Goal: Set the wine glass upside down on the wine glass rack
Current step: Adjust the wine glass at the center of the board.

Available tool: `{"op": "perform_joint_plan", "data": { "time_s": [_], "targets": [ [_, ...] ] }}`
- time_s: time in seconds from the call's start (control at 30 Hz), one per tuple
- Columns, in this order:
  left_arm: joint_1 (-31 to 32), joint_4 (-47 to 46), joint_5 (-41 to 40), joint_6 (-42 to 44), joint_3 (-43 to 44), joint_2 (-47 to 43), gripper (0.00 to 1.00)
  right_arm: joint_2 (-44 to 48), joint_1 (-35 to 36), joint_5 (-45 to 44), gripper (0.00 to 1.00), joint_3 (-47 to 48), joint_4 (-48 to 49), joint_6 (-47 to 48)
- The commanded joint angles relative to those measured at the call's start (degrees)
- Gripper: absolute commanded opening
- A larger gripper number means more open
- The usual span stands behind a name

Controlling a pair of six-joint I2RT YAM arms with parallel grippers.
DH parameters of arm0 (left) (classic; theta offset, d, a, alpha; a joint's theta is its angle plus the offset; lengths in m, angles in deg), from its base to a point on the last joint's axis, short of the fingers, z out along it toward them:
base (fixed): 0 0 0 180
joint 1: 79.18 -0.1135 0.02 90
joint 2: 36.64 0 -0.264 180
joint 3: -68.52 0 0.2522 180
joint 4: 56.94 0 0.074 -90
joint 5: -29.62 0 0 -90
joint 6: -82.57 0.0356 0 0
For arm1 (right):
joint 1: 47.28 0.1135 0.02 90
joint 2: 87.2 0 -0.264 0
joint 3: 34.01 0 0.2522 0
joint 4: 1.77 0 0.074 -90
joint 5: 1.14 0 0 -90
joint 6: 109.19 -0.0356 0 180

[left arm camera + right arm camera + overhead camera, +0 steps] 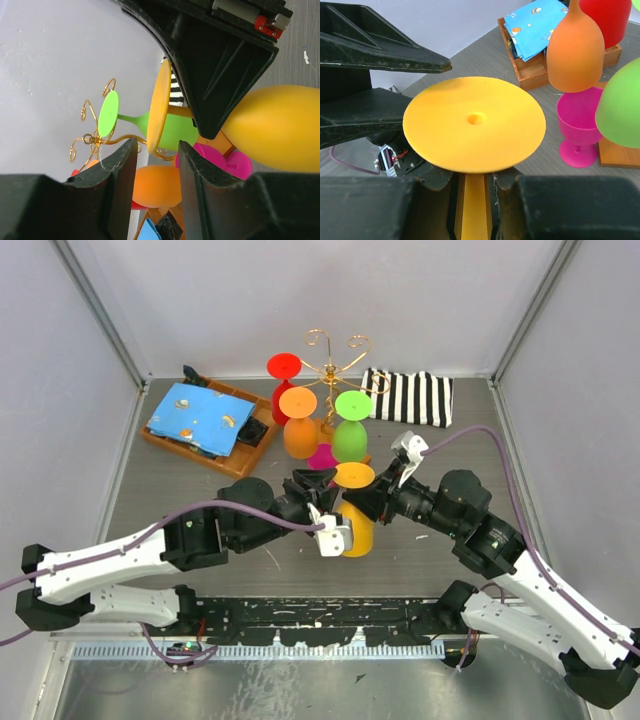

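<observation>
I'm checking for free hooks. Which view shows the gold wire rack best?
Top external: the wine glass rack shows its scroll arms spread out from above. Left wrist catches only a few curls; right wrist shows only a corner of its base.

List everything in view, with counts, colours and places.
wine glass rack: 1, gold wire, back centre
yellow wine glass: 1, yellow, inverted, centre
red glass: 1, red, on rack
orange glass: 1, orange, on rack
green glass: 1, green, on rack
pink glass: 1, pink, upright by rack
wooden tray: 1, brown, back left
blue cloth: 1, blue, in tray
striped cloth: 1, black-white, back right
left gripper: 1, black, open
right gripper: 1, black, holding yellow glass
</observation>
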Motion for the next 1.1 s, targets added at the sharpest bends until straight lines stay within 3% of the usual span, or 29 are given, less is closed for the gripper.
{"op": "perform_joint_plan", "data": {
  "time_s": [0.0, 0.13, 0.3, 0.5, 0.8, 0.97, 1.07],
  "targets": [
    [0.24, -4.00, -1.14, -1.53, -1.90, -2.66, 0.48, 1.51, 0.15, -2.42, 0.01, 0.95, 1.90, -0.43],
    [0.28, -4.08, -1.45, -2.87, -2.90, -3.88, 0.51, 1.90, 0.12, -5.70, 0.01, 1.62, 0.23, -1.08],
    [-0.21, -5.29, -3.27, -6.40, -4.72, -5.69, 0.63, 1.49, 0.11, -11.87, 0.01, 2.91, -3.79, -1.98],
    [-6.63, -5.58, -2.10, -15.66, -3.02, -5.24, 0.68, 1.95, 0.08, -14.49, 0.01, 2.30, -5.76, -2.22],
    [-16.06, -6.82, 0.47, -24.40, 5.95, 2.07, 0.72, 3.17, 0.12, -17.24, 0.01, 0.56, -6.86, -3.04],
    [-18.63, -8.95, -1.27, -28.12, 12.84, 7.26, 0.78, 3.44, 0.13, -17.45, 0.01, 0.36, -7.20, -3.39],
    [-19.12, -10.30, -6.34, -31.07, 17.42, 12.05, 0.86, 3.78, 0.15, -17.73, 0.01, 0.07, -7.32, -4.02]
  ]
}}
